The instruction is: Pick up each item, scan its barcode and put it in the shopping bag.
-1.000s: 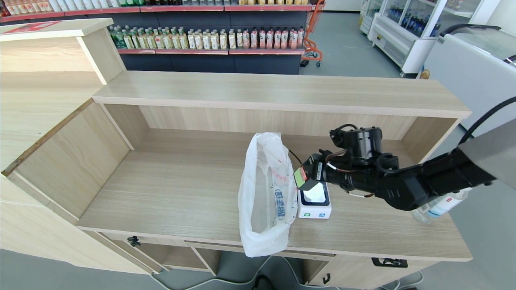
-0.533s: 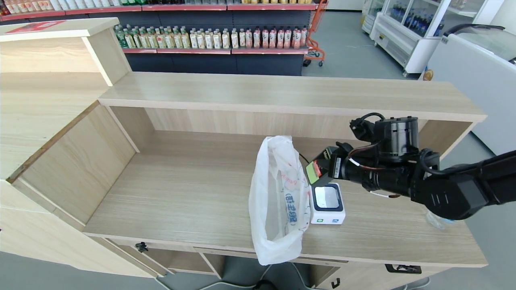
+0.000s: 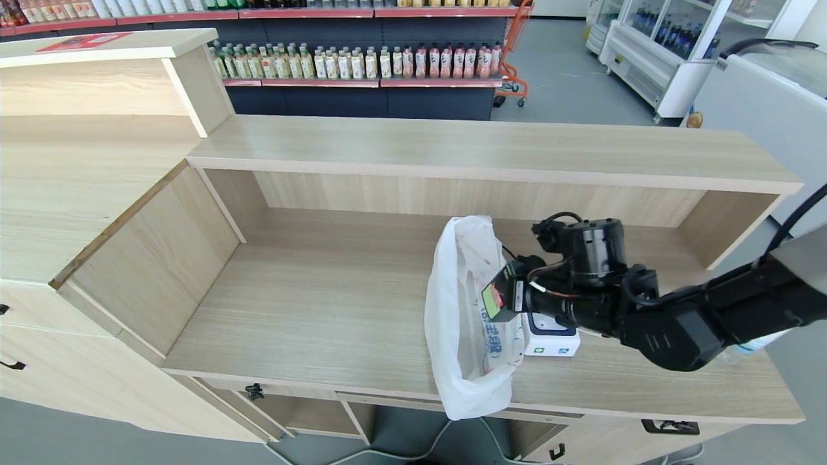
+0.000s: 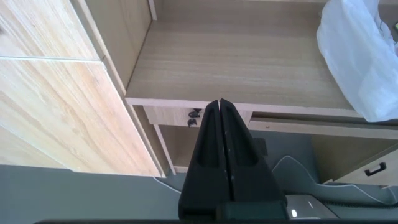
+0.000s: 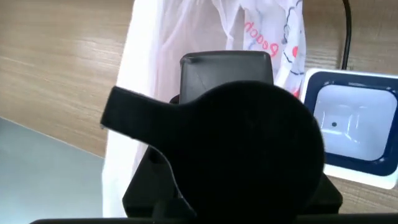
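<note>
A white plastic shopping bag (image 3: 468,323) stands open near the counter's front edge. Beside it on the right sits a small white barcode scanner (image 3: 550,337) with a dark window. My right gripper (image 3: 502,298) hangs over the bag's right rim, shut on a small flat green and red packet (image 3: 492,302). In the right wrist view the bag (image 5: 180,43) and the scanner (image 5: 349,124) lie below the dark gripper body. My left gripper (image 4: 219,111) is shut with nothing in it, held up above the counter's front edge. A clear bottle (image 3: 754,342) lies mostly hidden under the right arm.
The wooden counter (image 3: 323,303) has a raised back shelf (image 3: 491,152) and a side wall on the left. A black cable (image 5: 347,28) runs behind the scanner. Drawers with dark handles (image 4: 194,116) sit below the front edge.
The head camera has shifted. My right gripper has carried the packet from above the scanner leftward, to the bag's rim.
</note>
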Motion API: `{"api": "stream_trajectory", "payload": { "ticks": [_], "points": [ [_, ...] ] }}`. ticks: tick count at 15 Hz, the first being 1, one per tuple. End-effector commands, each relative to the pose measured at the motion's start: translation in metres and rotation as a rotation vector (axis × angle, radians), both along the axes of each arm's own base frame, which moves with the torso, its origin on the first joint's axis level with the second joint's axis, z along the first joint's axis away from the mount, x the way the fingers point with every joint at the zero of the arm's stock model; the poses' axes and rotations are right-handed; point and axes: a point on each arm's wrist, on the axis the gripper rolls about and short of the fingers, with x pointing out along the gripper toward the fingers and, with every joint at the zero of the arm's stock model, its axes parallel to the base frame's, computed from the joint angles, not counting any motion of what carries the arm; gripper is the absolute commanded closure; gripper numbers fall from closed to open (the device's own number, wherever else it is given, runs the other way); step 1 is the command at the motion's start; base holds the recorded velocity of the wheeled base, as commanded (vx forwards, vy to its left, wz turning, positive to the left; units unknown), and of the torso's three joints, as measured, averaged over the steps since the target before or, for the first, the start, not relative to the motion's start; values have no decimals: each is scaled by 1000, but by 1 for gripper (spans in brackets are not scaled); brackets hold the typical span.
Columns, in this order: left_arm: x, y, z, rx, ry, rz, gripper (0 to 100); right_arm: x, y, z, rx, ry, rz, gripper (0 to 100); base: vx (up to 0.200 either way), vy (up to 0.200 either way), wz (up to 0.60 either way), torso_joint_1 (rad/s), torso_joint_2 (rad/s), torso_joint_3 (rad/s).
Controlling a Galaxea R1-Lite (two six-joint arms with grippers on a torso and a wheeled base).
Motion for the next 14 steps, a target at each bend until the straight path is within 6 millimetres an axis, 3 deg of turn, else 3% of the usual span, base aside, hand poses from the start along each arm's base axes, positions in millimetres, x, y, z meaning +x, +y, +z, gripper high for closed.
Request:
{"api": "stream_trajectory", "payload": {
  "ticks": [1,5,14],
  "points": [
    [0,0,0,0,0,0,100,9,14,-40,-86,23,43,100,0,0,0,0,0,0],
    [0,0,0,0,0,0,100,17,34,-65,-130,-77,108,100,0,0,0,0,0,0],
    [0,0,0,-2,1,0,100,21,41,-78,-196,-84,148,100,0,0,0,0,0,0]
  ]
}}
